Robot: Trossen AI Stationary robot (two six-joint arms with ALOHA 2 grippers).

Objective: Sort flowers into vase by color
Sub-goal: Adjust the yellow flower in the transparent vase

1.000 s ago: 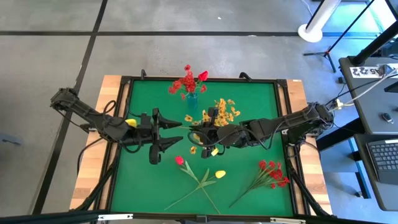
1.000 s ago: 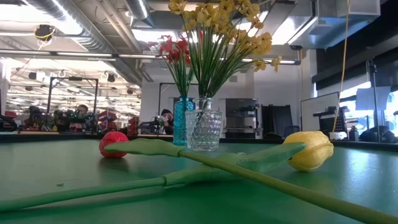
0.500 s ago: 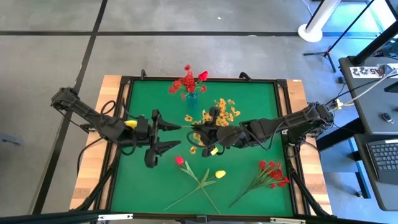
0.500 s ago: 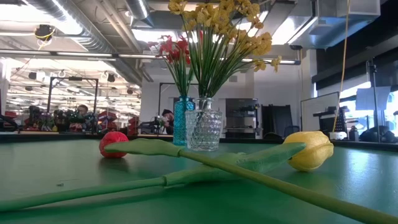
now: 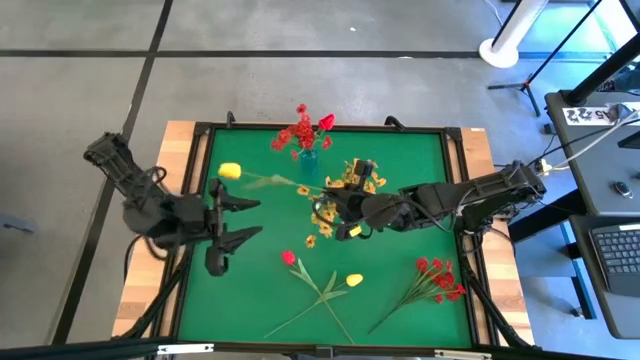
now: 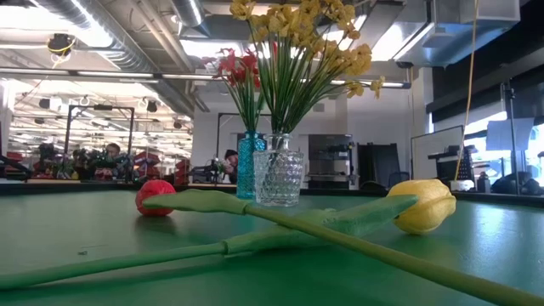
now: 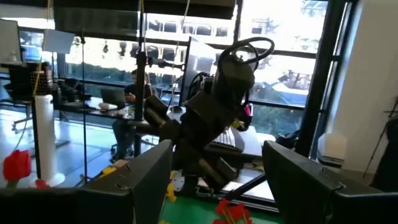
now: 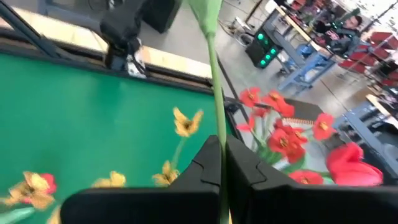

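Observation:
A yellow bud (image 5: 230, 171) on a thin green stem (image 5: 280, 184) hangs over the table's left half, and my right gripper (image 5: 325, 202) is shut on that stem. My left gripper (image 5: 250, 220) stands open near the left edge, apart from the flower; the left wrist view shows nothing between its fingers (image 7: 217, 186). A blue vase (image 6: 249, 166) with red flowers (image 5: 300, 132) stands at the far edge. Beside it, a clear glass vase (image 6: 278, 177) holds yellow-orange sprigs (image 6: 306, 34). My right gripper pinches the thin green stem (image 8: 217, 146) between its two shut fingers. The fingers come about level from the table's right side and lie roughly along the stem. The flower is clear of the table, and its bud reaches out past the fingertips toward the left.
On the near half of the green mat lie a red bud (image 5: 289, 258) and a yellow bud (image 5: 354, 280), their stems crossed. A red sprig (image 5: 437, 278) lies at the near right. A raised dark rim (image 5: 200, 180) runs around the mat.
My left gripper has drawn back toward the table's left edge, still open, leaving the yellow flower in my right gripper. The flower has swung about the right gripper's hold: its bud has gone toward the far edge and now hangs free of the left arm.

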